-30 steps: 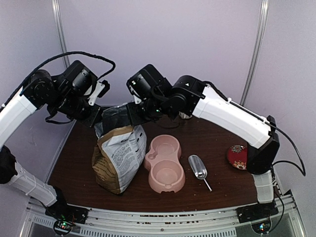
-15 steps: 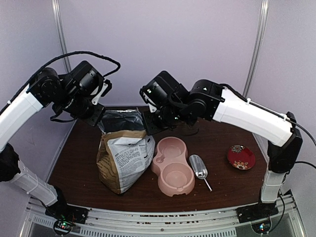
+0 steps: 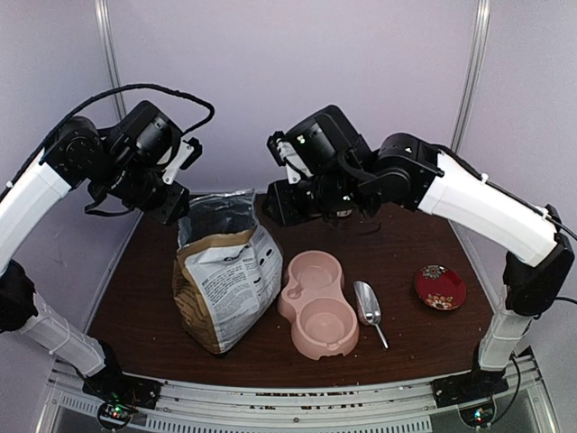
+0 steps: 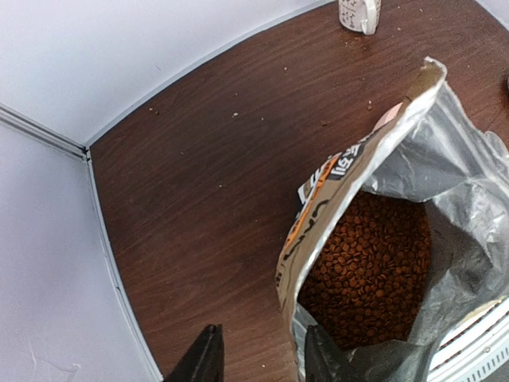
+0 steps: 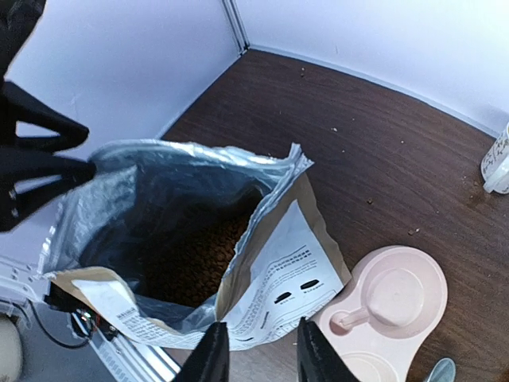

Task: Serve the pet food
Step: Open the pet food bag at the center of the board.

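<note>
I am wearing smooth white covers on my left arm (image 3: 32,203) and my right arm (image 3: 487,212). My elbows and wrists are showing as big, chunky black blocks. A thin black cable (image 3: 135,90) is running along my left arm, and another one is hanging beside my right arm. My left gripper (image 4: 262,362) and my right gripper (image 5: 262,354) are each showing two black, pointy fingers. Tiny green and red lights are glowing on my black bases (image 3: 122,392).

An open brown paper bag (image 3: 225,280) stands on a dark wooden table (image 3: 135,298), beside a pink double bowl (image 3: 315,303), a metal scoop (image 3: 367,305) and a red dish (image 3: 440,287).
</note>
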{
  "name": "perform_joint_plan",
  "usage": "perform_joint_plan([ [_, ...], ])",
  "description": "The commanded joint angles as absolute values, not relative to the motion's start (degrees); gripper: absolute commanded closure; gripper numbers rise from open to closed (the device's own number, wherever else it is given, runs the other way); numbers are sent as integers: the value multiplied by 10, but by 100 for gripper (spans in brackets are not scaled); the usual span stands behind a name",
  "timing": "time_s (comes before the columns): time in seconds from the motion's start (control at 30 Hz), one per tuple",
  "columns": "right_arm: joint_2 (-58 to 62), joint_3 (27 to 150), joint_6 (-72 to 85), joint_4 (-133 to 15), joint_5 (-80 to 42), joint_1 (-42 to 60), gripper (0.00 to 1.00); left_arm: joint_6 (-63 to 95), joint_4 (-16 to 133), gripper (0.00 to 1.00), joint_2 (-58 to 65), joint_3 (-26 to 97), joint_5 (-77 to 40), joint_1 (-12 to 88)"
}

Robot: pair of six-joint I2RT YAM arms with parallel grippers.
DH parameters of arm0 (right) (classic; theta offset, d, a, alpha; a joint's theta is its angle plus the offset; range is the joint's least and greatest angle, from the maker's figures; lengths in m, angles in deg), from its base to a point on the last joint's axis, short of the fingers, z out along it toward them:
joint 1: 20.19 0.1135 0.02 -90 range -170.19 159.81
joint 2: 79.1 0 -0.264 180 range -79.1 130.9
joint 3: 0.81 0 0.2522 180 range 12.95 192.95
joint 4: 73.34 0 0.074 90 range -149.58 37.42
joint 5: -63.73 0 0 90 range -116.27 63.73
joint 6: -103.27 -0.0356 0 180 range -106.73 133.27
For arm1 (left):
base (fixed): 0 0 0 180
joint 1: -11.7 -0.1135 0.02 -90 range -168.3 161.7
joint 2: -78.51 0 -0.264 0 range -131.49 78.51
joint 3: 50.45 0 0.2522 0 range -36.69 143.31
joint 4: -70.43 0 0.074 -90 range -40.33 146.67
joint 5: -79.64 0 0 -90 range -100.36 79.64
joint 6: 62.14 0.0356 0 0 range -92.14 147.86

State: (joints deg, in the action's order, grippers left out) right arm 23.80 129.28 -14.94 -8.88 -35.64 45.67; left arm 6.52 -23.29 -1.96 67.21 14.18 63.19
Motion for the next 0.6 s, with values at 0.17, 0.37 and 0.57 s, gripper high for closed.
perform_joint_plan([
  [0.17,152,1236,-140,-200,-355,453,60,112,-231,48,-27,735,108,622],
  [0.37,52,1075,-154,-257,-408,449,59,141,-209,42,-34,714,33,579],
  [0.57,-49,913,-185,-285,-430,428,56,156,-187,44,-36,685,-29,557],
])
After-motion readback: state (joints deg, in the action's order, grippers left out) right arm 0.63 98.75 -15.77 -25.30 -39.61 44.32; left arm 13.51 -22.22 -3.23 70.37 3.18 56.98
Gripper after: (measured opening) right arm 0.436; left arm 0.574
